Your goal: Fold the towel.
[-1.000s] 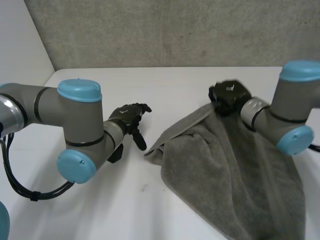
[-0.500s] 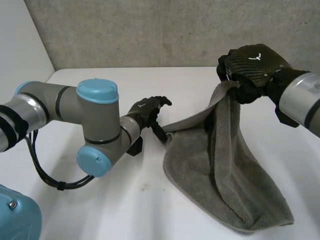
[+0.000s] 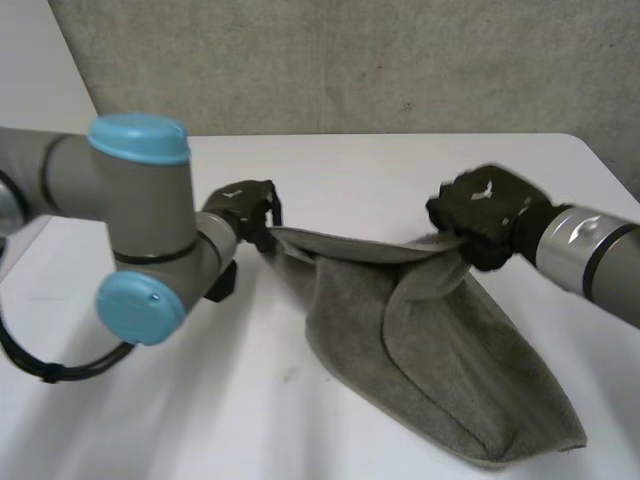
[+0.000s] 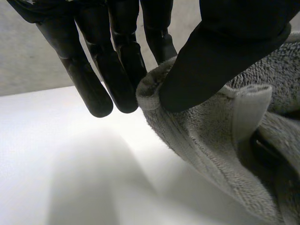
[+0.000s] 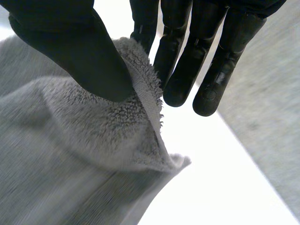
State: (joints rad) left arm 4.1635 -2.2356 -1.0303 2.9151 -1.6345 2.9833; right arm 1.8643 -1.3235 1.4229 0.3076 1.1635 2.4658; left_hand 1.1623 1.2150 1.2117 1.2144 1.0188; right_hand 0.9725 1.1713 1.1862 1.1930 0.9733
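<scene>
The grey towel (image 3: 440,370) lies on the white table (image 3: 200,400), right of centre. Its bulk is heaped in loose folds that run toward the near right corner. The far edge of the towel is raised clear of the table and drawn out in a line between the two hands.

The left robot hand (image 3: 245,205) has the left end of that edge. In the left wrist view its thumb (image 4: 225,51) presses the rolled hem against the fingers (image 4: 119,70), which reach nearly straight.

The right robot hand (image 3: 485,210) has the right end. In the right wrist view its thumb (image 5: 70,47) pinches the towel's edge against one finger, and the other fingers (image 5: 187,61) extend straight beside it.

A grey wall (image 3: 350,60) stands along the far side of the table.
</scene>
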